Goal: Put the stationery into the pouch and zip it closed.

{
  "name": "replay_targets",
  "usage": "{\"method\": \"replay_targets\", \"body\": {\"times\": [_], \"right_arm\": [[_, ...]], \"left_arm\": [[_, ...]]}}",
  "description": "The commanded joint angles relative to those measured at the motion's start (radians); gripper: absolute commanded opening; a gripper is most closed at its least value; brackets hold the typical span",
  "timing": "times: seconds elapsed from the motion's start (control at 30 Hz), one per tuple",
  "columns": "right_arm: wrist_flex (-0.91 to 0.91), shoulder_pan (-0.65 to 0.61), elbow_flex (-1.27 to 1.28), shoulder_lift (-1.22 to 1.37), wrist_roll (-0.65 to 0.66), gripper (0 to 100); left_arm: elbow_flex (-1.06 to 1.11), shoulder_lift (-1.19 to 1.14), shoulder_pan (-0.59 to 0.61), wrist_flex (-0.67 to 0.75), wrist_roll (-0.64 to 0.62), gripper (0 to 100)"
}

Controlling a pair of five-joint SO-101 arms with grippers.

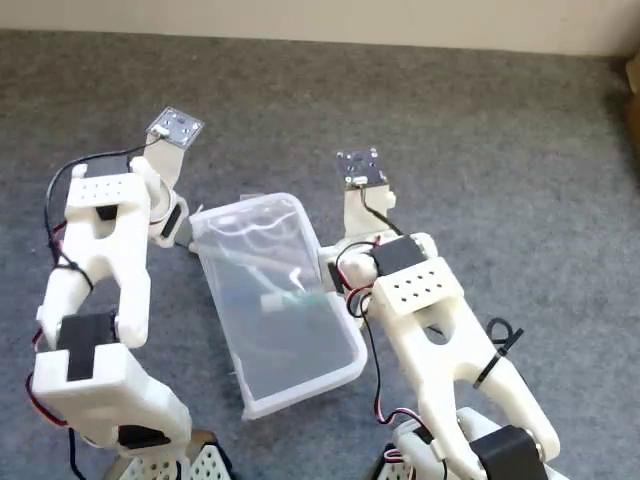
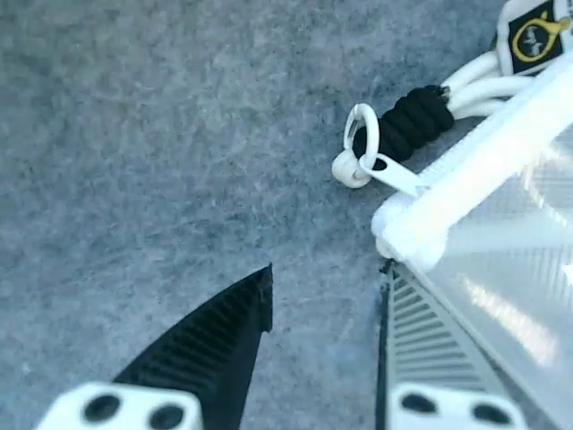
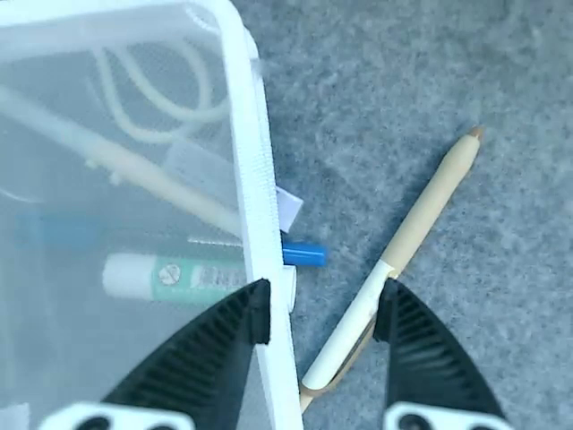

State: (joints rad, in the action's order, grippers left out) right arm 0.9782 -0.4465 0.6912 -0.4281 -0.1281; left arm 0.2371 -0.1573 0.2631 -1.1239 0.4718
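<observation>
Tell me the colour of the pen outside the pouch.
The pen is beige and white; right wrist view.

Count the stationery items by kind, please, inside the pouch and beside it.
Pens: 3 (beige pen beside the pouch; cream pen inside; blue pen, its end past the pouch's edge)
Tubes: 1 (white tube inside)
Total: 4
</observation>
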Motion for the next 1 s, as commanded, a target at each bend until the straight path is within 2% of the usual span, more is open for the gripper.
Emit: {"method": "replay_targets", "body": {"times": [0.0,0.17,0.4,0.67,0.8,0.97], "right_arm": [[-0.021,0.028,-0.004,-0.012,-0.012,19.1],[-0.05,0.071,-0.004,-0.012,-0.012,19.1],[-0.054,0.094,-0.002,-0.012,-0.012,19.1],[-0.054,0.13,-0.004,-0.012,-0.012,19.1],[-0.054,0.133,-0.004,-0.012,-0.012,19.1],[-0.054,0.133,-0.004,-0.012,-0.014,19.1]], "left_arm": [[-0.07,0.018,-0.102,-0.002,-0.054,20],[-0.064,0.053,-0.2,-0.002,-0.077,20],[-0.064,0.056,-0.291,-0.002,-0.189,20],[-0.099,0.058,-0.312,0.012,-0.226,20],[-0.163,0.047,-0.295,0.032,-0.319,20],[-0.171,0.047,-0.329,0.1,-0.316,20]]}}
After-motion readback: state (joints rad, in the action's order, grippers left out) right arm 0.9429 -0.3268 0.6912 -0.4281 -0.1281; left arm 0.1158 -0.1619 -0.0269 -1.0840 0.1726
